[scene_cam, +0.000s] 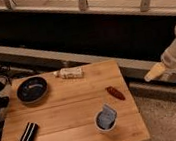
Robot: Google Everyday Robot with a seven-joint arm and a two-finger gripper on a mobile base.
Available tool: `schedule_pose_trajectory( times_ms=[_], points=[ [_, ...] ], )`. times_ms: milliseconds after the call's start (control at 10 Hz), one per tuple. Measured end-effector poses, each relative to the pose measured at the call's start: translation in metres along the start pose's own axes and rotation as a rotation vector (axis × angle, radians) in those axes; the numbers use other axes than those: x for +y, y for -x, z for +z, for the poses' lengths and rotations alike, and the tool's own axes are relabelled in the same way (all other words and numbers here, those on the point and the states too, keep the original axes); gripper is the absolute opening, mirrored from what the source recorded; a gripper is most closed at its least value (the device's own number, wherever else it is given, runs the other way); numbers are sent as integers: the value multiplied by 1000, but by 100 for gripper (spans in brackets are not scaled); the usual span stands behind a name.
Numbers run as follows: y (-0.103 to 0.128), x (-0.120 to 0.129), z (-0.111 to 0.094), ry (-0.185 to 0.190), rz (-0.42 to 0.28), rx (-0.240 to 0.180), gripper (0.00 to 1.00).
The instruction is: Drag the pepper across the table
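Whether the gripper is released or clenched I cannot tell; it hangs beyond the right edge of the table. On the table, from the left, are one black striped bar, one dark bowl, one white bottle, one cup and one pepper near the right edge, well apart from the gripper. The drag seems not yet begun; reaching, touching and dragging are all left.
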Motion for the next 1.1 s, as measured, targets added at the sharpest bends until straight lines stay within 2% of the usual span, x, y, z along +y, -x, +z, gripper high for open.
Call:
schedule_pose_trajectory(
  times_ms=[1100],
  points=[
    [0, 0, 0, 0, 0, 0, 96]
  ],
)
